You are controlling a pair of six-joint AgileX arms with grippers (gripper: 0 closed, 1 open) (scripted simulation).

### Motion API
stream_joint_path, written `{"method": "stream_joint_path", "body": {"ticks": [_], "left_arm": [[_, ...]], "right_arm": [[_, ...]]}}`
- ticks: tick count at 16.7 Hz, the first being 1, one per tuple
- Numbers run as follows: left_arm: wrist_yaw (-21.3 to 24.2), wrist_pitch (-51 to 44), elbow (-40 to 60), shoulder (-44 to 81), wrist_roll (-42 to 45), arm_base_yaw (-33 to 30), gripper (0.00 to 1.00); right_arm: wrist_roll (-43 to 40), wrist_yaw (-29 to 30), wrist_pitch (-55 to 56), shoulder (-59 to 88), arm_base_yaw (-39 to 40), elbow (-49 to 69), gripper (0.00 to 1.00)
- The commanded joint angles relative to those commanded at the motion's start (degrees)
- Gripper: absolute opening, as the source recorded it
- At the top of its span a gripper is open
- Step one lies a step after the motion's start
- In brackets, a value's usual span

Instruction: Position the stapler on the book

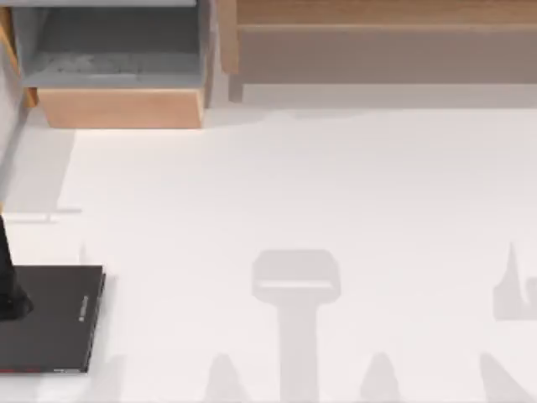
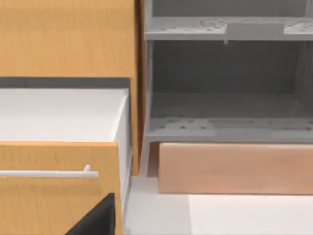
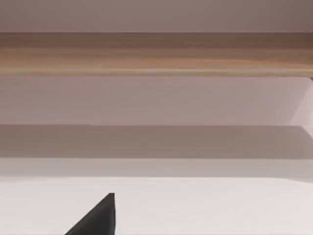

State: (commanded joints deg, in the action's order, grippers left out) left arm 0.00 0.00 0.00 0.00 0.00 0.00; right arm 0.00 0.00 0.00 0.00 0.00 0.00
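Observation:
The book (image 1: 59, 323), thin, flat and black with pale lettering along its right edge, lies on the white table at the top view's lower left. A black shape (image 1: 10, 281) at the left border overlaps the book's left part; I cannot tell whether it is the stapler. A black piece of my left gripper (image 2: 95, 220) shows in the left wrist view, in front of a wooden drawer. A black piece of my right gripper (image 3: 98, 218) shows in the right wrist view, above the bare white table.
A grey shelf unit on a wooden base (image 1: 117, 107) stands at the back left, and a long wooden shelf (image 1: 386, 50) runs along the back right. An open drawer with a metal handle (image 2: 49, 173) stands beside the shelf unit. Arm shadows (image 1: 295, 285) fall on the table's front.

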Motion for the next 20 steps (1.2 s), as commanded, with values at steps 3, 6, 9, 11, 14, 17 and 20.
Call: {"method": "stream_joint_path", "body": {"ticks": [3,6,9,11,14,17,20], "left_arm": [[0.1,-0.4,0.5,0.5,0.1,0.1,1.0],[0.8,-4.0,5.0,5.1,1.0,1.1,1.0],[2.0,-10.8,14.1,14.3,2.8,2.9,1.0],[3.0,-16.5,22.3,22.6,4.4,4.4,1.0],[4.4,-26.3,37.0,37.4,7.3,6.6,1.0],[5.6,-37.1,53.8,54.5,10.6,9.0,1.0],[6.3,-48.1,72.0,73.1,14.2,11.5,1.0]], "right_arm": [[0.0,0.0,0.0,0.0,0.0,0.0,1.0],[0.0,0.0,0.0,0.0,0.0,0.0,1.0],[0.0,0.0,0.0,0.0,0.0,0.0,1.0],[0.0,0.0,0.0,0.0,0.0,0.0,1.0],[0.0,0.0,0.0,0.0,0.0,0.0,1.0],[0.0,0.0,0.0,0.0,0.0,0.0,1.0],[0.0,0.0,0.0,0.0,0.0,0.0,1.0]]}}
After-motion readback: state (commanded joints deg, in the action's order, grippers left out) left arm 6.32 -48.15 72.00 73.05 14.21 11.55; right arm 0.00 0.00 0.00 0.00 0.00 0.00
